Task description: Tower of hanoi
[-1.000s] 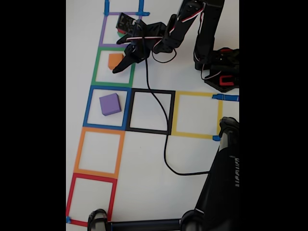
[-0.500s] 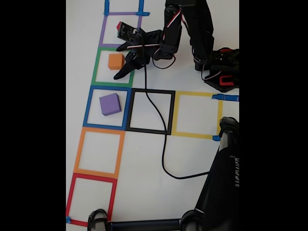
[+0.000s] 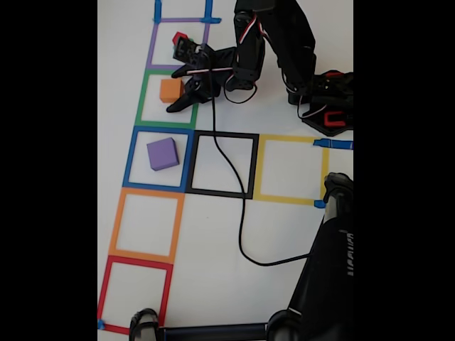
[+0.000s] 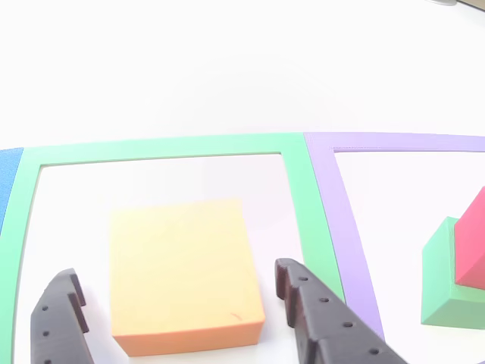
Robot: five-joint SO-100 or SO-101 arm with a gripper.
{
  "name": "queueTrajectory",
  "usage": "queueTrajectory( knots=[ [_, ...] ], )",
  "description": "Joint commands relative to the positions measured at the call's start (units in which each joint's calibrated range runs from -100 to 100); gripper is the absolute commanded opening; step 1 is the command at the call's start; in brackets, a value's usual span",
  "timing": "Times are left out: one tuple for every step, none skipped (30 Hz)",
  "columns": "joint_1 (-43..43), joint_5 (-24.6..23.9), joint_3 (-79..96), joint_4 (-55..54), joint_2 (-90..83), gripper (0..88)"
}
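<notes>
The orange cube [image 3: 170,90] lies inside the green tape square [image 3: 146,99]. My gripper [image 3: 173,91] is open, with one finger on each side of this cube. The other view shows the orange cube [image 4: 182,273] between the two black fingertips [image 4: 292,284], and my gripper [image 4: 174,274] is not squeezing it. The purple cube [image 3: 162,153] sits in the blue tape square [image 3: 132,156]. In the purple tape square [image 4: 341,212] the red cube [image 4: 474,243] rests on the green cube [image 4: 439,288]. The red cube [image 3: 179,37] peeks out above my wrist.
Black [image 3: 254,167], yellow [image 3: 259,170], orange [image 3: 115,224] and red [image 3: 104,291] tape squares mark the white table. A black cable [image 3: 242,220] trails across the black square. The arm's base [image 3: 327,106] stands at the upper right, and a black stand [image 3: 330,270] fills the lower right.
The arm has swung left and the wrist has shifted, so the fingers now bracket the orange cube and the red cube shows. No cube has moved.
</notes>
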Motion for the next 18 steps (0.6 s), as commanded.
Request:
queueTrajectory(
  knots=[
    [-1.19,0.36,-1.23,-1.48,-0.22,24.1],
    [-1.28,0.36,-1.23,-1.48,-0.14,22.8],
    [-1.38,0.36,-1.23,-1.48,-0.14,21.2],
    [-1.57,0.36,-1.23,-1.48,-0.14,20.0],
    [-1.66,0.36,-1.23,-1.48,-0.14,18.3],
    [-1.76,0.36,-1.23,-1.48,-0.14,17.3],
    [-1.95,0.36,-1.23,-1.48,-0.14,15.7],
    [-2.05,0.36,-1.23,-1.48,-0.14,13.8],
    [-2.14,0.36,-1.23,-1.48,-0.14,12.1],
    [-2.24,0.36,-1.23,-1.48,-0.14,10.6],
    [-2.24,0.36,-1.23,-1.48,-0.14,9.2],
    [-2.34,0.36,-1.14,-1.48,-0.22,8.6],
    [-2.34,0.36,-1.05,-1.16,-0.38,8.1],
    [-2.24,0.36,-0.96,-0.99,-0.54,8.0],
    [-2.24,0.36,-0.78,-0.59,-1.03,7.6],
    [-2.14,0.36,-0.69,-0.18,-1.43,7.4],
    [-2.05,0.36,-0.50,0.46,-2.16,7.1],
    [-2.05,0.36,-0.41,1.60,-3.13,6.2]
  ],
)
